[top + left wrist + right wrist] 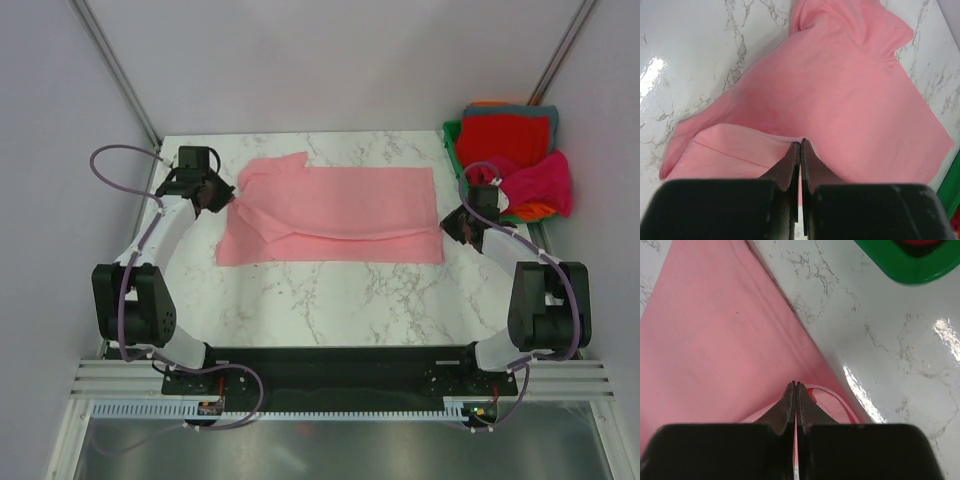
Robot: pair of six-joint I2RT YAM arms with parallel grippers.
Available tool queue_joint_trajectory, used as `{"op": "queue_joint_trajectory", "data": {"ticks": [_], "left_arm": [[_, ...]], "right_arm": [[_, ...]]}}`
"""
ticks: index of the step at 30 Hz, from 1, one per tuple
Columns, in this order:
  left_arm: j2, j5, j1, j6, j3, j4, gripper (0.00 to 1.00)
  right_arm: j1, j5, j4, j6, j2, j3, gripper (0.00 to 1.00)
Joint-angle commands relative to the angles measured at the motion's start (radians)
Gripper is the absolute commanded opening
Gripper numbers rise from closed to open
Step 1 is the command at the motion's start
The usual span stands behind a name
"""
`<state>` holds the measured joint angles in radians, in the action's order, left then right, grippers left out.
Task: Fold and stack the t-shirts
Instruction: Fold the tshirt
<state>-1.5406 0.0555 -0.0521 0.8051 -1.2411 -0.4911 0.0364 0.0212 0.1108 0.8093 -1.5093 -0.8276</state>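
1. A green bin (450,133) stood at the far right corner of the table (330,300), heaped with a red t-shirt (505,135), a magenta t-shirt (545,185) and an orange t-shirt (536,211).
2. The salmon-pink t-shirt (340,215) lay spread on the table, just left of the bin.
3. The left gripper (224,200) was pinched together on the salmon-pink t-shirt's left edge.
4. The right gripper (448,222) was likewise pinched on its right edge.

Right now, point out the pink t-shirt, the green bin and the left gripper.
pink t-shirt (340,215), top external view, middle of the cloth.
green bin (885,257), right wrist view, its rim.
left gripper (799,143), left wrist view, between the jaws' tips.
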Motion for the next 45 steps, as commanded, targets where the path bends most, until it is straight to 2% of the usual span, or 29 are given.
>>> {"op": "queue_joint_trajectory", "data": {"ticks": [1, 5, 6, 7, 8, 9, 11, 12, 13, 20, 26, 31, 36, 45], "left_arm": [[-0.029, 0.052, -0.002, -0.017, -0.058, 0.025, 0.02], [-0.096, 0.057, -0.002, -0.014, -0.109, 0.025, 0.02], [-0.11, 0.044, -0.002, -0.018, -0.122, 0.023, 0.04], [-0.133, 0.017, 0.0, -0.059, -0.162, 0.005, 0.09], [-0.138, 0.001, -0.002, -0.066, -0.181, -0.021, 0.31], [-0.127, 0.009, -0.005, -0.064, -0.184, -0.041, 0.43], [-0.052, 0.061, -0.025, -0.066, -0.134, -0.029, 0.81], [-0.021, 0.075, -0.031, -0.069, -0.111, -0.003, 0.94], [0.014, 0.081, -0.038, -0.079, -0.066, 0.008, 1.0], [0.241, 0.023, -0.063, -0.09, 0.092, 0.016, 1.0], [0.443, 0.035, -0.063, -0.053, 0.351, 0.115, 0.98], [0.621, -0.003, -0.063, -0.047, 0.543, 0.198, 1.0], [0.721, -0.022, -0.063, -0.072, 0.695, 0.295, 1.0], [0.882, -0.003, -0.063, -0.014, 0.857, 0.351, 0.99]], "right_arm": [[-0.003, 0.013, -0.045, 0.007, -0.026, -0.048, 0.0], [-0.003, 0.003, -0.062, 0.001, -0.072, -0.082, 0.0], [-0.004, 0.002, -0.06, -0.004, -0.086, -0.09, 0.24], [-0.009, 0.005, -0.056, -0.009, -0.085, -0.094, 0.46], [-0.013, 0.016, -0.053, -0.019, -0.066, -0.094, 0.63], [-0.018, 0.035, -0.051, -0.024, -0.052, -0.09, 0.72], [-0.029, 0.06, -0.054, -0.038, 0.0, -0.071, 0.73], [-0.029, 0.071, -0.053, -0.05, 0.017, -0.064, 0.74], [-0.029, 0.071, -0.051, -0.056, 0.033, -0.058, 0.74], [-0.096, 0.049, -0.054, -0.078, 0.194, 0.057, 0.72], [-0.101, 0.049, -0.102, -0.07, 0.348, 0.218, 0.68], [-0.099, 0.042, -0.22, -0.068, 0.484, 0.381, 0.68], [-0.099, 0.046, -0.276, -0.068, 0.557, 0.462, 0.68], [-0.101, 0.068, -0.319, -0.048, 0.59, 0.55, 0.66]]}}
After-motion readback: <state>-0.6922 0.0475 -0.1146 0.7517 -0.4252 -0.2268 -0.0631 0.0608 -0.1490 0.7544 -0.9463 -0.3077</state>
